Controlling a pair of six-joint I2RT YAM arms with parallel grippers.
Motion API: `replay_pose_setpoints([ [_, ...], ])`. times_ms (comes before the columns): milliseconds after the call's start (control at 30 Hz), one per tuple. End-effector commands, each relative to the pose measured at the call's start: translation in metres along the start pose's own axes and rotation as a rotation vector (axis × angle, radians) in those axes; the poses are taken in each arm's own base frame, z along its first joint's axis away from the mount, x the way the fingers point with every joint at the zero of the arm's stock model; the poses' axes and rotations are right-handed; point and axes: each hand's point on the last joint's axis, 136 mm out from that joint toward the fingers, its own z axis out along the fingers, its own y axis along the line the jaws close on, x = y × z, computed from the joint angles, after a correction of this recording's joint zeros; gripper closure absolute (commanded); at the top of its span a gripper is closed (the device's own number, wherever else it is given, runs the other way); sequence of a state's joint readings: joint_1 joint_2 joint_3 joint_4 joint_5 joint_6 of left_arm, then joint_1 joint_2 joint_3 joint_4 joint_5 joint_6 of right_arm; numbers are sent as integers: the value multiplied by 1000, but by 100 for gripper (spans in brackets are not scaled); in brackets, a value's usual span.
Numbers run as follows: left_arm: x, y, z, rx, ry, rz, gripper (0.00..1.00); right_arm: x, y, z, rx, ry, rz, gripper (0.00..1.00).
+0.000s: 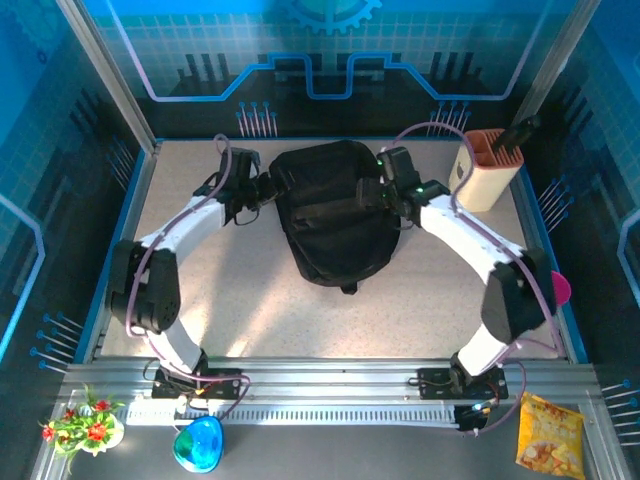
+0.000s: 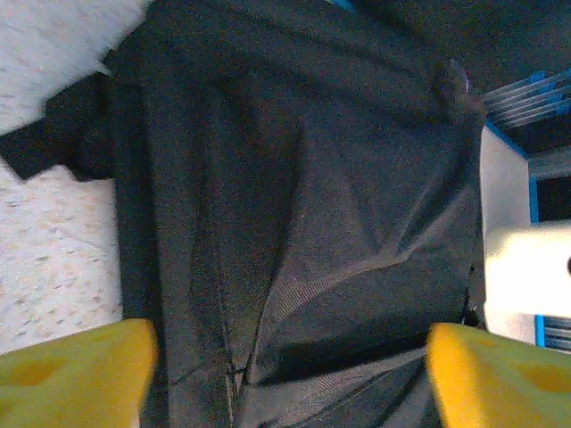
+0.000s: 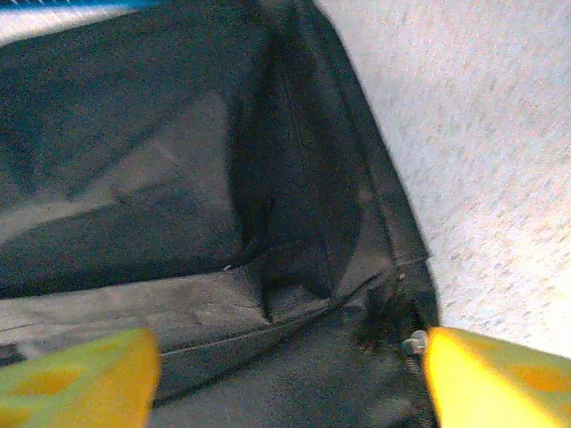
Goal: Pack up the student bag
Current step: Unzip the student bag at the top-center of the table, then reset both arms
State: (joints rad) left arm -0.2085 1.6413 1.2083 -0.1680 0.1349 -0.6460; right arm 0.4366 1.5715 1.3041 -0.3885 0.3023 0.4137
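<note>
Top view, bag: we see the student bag (image 1: pixel 335 215) lying flat at the far middle of the table (image 1: pixel 250 310), narrow end toward us.
Top view, progress: we judge packing early or unclear. No loose books lie on the table, and what is inside the bag is hidden.
Top view, arms: the left gripper (image 1: pixel 258 190) sits at the bag's left flank and the right gripper (image 1: pixel 374 193) at its right flank.
Top view, surroundings: a beige holder (image 1: pixel 485 170) stands at the far right, near the right arm. A snack packet (image 1: pixel 548 432) lies off the table's near right.
Left wrist, jaws: the yellow fingers (image 2: pixel 80 370) are spread wide over dark fabric, pinching nothing.
Right wrist, jaws: the fingers (image 3: pixel 495 379) are spread too, over a zipper seam at the bag's edge.
In the way: the folded fabric. We cannot tell whether the opening is unzipped.
</note>
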Motion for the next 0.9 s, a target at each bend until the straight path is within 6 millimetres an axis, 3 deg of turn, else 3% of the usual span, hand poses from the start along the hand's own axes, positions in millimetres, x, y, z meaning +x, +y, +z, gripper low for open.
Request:
replay_pose_setpoints([
  [0, -11, 27, -44, -146, -137, 69, 2, -23, -26, -39, 55, -168, -4, 5],
  [33, -10, 36, -52, -177, -165, 80, 1, -20, -34, -47, 79, -194, -5, 0],
  [267, -3, 104, -114, -413, -428, 141, 1, 17, -122, -94, 372, -344, 44, 0],
  [400, 5, 138, -135, -508, -565, 153, 1, 54, -169, -97, 497, -354, 108, 0],
  [567, 6, 157, -140, -572, -653, 247, 1, 97, -206, -79, 572, -286, 123, 0],
  [667, 0, 152, -127, -522, -649, 344, 1, 110, -213, -66, 564, -270, 95, 0],
  [867, 0, 130, -94, -359, -611, 552, 1, 106, -191, -36, 390, -330, -7, 0],
])
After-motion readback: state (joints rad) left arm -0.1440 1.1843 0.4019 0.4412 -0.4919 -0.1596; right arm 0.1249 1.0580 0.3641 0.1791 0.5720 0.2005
